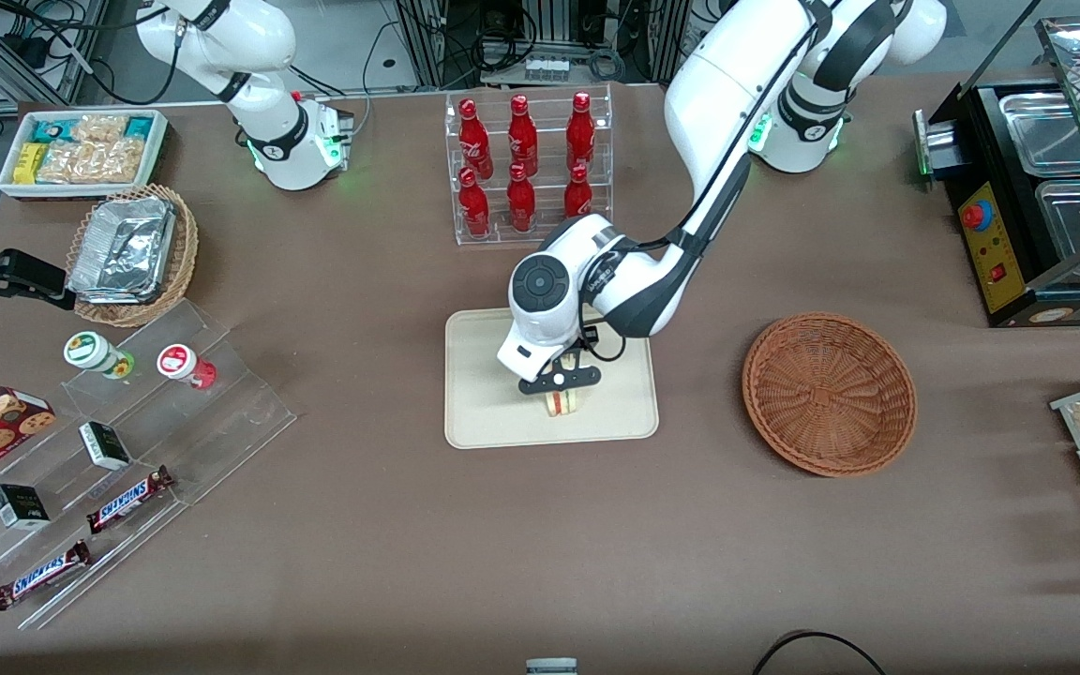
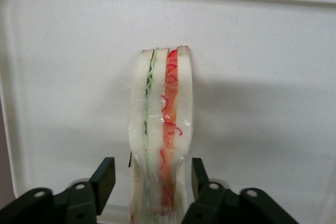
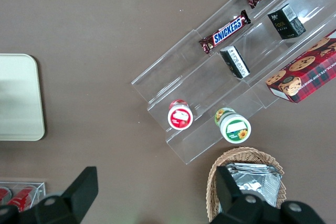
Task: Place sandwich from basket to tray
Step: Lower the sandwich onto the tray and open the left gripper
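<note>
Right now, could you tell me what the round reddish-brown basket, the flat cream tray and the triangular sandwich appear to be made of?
The round reddish-brown basket looks like woven wicker, with radiating ribs visible. The flat cream tray seems matte moulded plastic with a smooth raised rim. The triangular sandwich, between the gripper fingers over the tray, looks like a glossy, film-wrapped replica, possibly foam or plastic.

end effector [image 1: 560,397] over tray [image 1: 484,422] (bottle rack [image 1: 529,167] near)
</note>
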Controlling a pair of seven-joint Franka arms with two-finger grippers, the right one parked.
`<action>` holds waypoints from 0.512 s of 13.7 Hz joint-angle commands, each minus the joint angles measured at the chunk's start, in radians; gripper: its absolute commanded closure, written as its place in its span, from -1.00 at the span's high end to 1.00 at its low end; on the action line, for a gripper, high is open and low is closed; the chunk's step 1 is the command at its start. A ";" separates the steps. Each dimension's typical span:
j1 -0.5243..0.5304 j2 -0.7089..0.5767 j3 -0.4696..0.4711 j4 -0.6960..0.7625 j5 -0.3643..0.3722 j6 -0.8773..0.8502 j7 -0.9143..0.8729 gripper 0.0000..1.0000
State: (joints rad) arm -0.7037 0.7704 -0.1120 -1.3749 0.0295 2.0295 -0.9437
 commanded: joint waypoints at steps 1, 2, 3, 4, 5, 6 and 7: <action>-0.019 0.003 0.014 0.121 -0.005 -0.138 -0.021 1.00; -0.016 0.000 0.014 0.152 -0.005 -0.181 -0.018 1.00; -0.011 -0.015 0.012 0.177 -0.009 -0.224 -0.006 1.00; -0.008 -0.025 0.014 0.186 -0.026 -0.250 -0.003 1.00; -0.007 -0.045 0.017 0.189 -0.042 -0.259 0.025 1.00; -0.006 -0.057 0.020 0.189 -0.042 -0.271 0.092 1.00; -0.002 -0.068 0.026 0.189 -0.042 -0.287 0.159 1.00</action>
State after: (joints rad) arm -0.7033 0.7300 -0.1047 -1.1867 0.0059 1.7813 -0.8793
